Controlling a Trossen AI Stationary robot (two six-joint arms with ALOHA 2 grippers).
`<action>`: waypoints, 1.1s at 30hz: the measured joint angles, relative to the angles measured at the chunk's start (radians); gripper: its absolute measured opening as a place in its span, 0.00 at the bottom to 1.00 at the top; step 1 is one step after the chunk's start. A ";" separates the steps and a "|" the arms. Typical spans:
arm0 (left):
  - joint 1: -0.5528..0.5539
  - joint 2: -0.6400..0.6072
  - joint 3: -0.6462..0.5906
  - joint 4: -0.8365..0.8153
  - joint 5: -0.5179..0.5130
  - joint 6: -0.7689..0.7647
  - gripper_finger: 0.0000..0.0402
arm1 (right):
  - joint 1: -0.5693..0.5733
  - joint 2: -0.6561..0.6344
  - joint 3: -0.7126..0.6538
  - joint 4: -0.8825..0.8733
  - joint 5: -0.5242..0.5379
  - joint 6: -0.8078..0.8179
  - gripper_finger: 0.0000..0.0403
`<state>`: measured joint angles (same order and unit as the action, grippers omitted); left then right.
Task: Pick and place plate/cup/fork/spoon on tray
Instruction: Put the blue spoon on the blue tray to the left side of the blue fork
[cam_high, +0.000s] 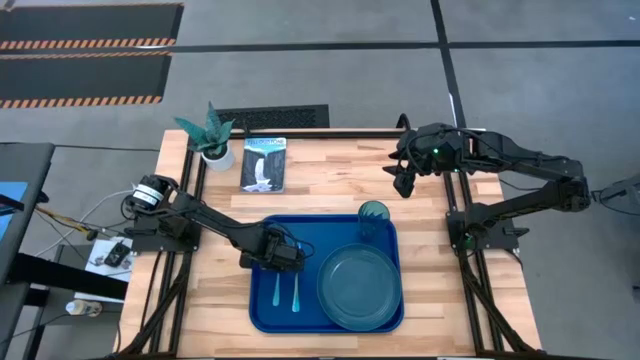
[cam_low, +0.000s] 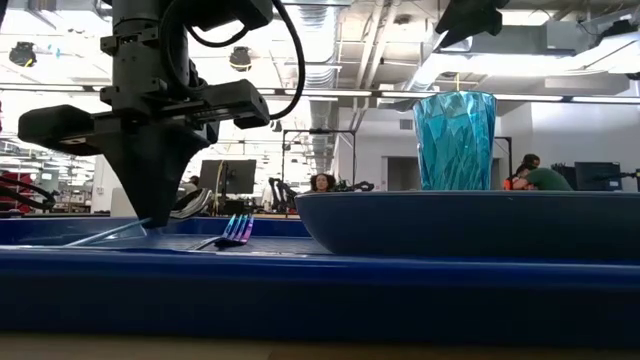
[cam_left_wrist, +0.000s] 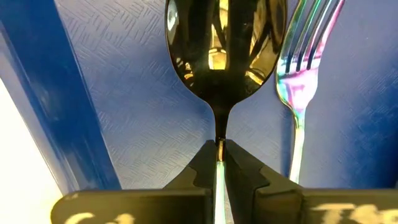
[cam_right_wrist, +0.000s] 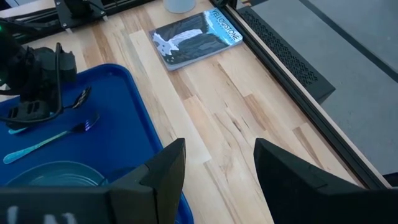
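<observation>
The blue tray (cam_high: 262, 310) lies at the table's near middle. On it are the dark-teal plate (cam_high: 360, 285) at the right, the teal cup (cam_high: 373, 215) upright at the far right corner, and the fork (cam_high: 296, 290) and spoon (cam_high: 277, 290) side by side at the left. My left gripper (cam_high: 283, 250) stands over the tray's left part, shut on the spoon (cam_left_wrist: 225, 50), with the fork (cam_left_wrist: 305, 62) just beside it. My right gripper (cam_high: 405, 180) is open and empty, raised over the table's far right. My left gripper pinches the spoon's thin neck (cam_left_wrist: 219, 142), just behind the dark bowl, between its two fingertips. The fingers point down from above and lie across the spoon. In the low view the light handle (cam_low: 105, 234) slants down from the fingers toward the tray floor.
A white pot with a teal plant (cam_high: 215, 140) and a small picture booklet (cam_high: 264, 163) stand at the table's far left. Bare wood lies between the booklet and my right gripper. People sit in the room beyond the table.
</observation>
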<state>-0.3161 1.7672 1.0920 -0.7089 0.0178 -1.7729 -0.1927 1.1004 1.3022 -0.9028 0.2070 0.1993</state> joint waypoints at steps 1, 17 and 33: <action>0.000 0.000 0.000 0.000 0.000 0.000 0.01 | 0.000 0.000 0.000 0.000 0.000 -0.001 0.53; 0.002 0.000 -0.004 0.002 -0.003 0.001 0.01 | 0.000 0.000 0.000 0.000 0.000 -0.017 0.53; 0.002 0.000 -0.004 0.012 -0.008 0.033 0.08 | 0.000 0.000 0.000 0.000 0.000 -0.017 0.53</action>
<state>-0.3145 1.7676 1.0882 -0.6969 0.0095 -1.7398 -0.1926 1.1004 1.3022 -0.9028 0.2070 0.1825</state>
